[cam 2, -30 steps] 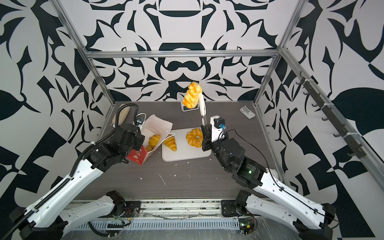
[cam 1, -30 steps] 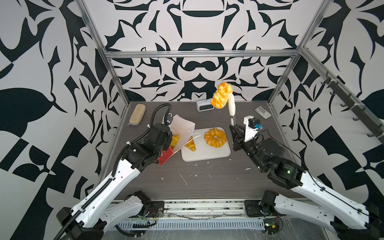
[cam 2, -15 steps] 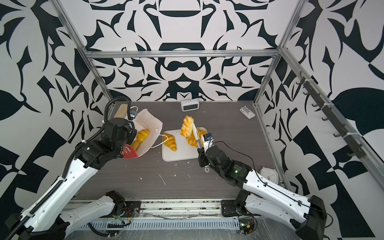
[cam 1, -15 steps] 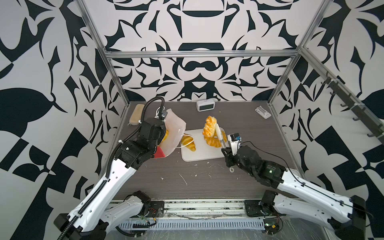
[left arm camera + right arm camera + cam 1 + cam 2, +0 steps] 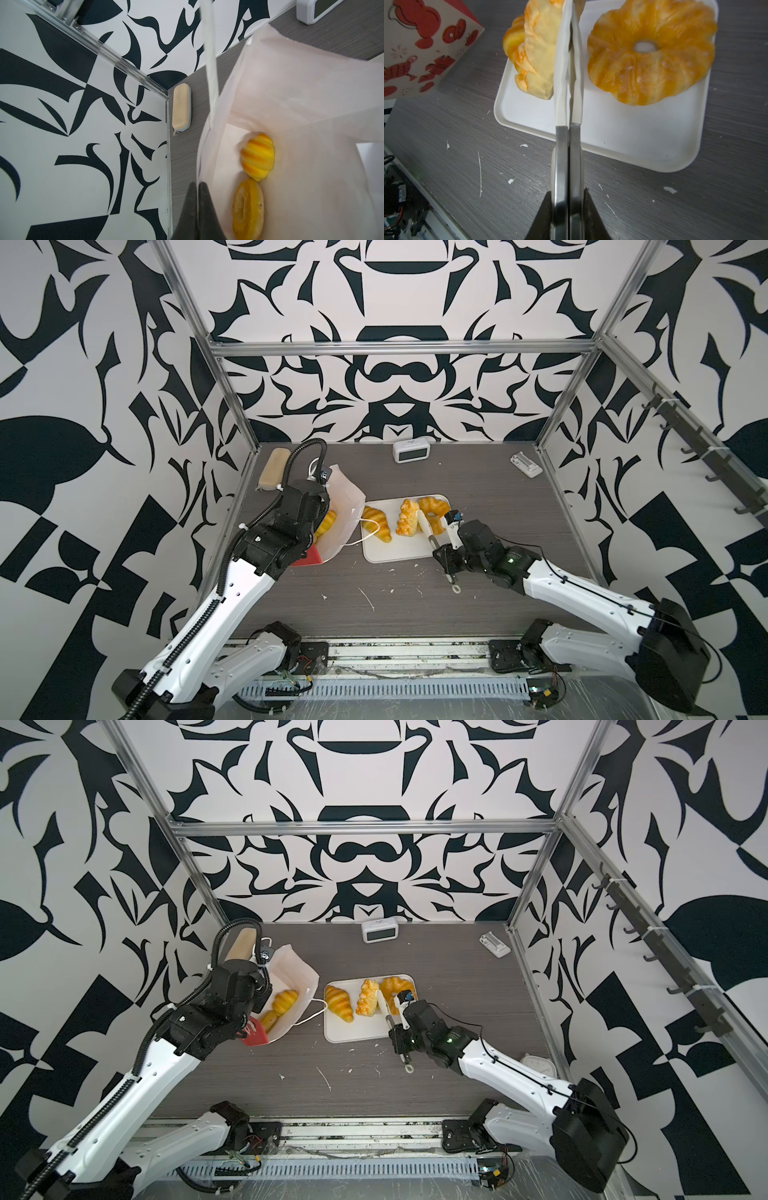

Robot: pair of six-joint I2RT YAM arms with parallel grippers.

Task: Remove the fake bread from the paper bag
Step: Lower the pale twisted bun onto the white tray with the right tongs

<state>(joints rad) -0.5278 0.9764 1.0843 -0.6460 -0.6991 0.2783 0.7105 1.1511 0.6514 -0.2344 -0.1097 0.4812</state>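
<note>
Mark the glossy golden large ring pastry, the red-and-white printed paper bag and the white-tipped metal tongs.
large ring pastry [image 5: 654, 70]: right wrist view, on its glazed surface beside the hole.
paper bag [image 5: 293, 971]: in a top view, on its white inner wall.
tongs [image 5: 561, 158]: right wrist view, on one metal arm.

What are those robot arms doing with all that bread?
They are emptying toy bread from a paper bag. The left hand pinches the bag's wall. The right hand grips tongs, which pinch a pale braided roll at the white tray. A croissant and a big ring already lie on the tray. A second croissant and a small ring are in the bag.
</note>
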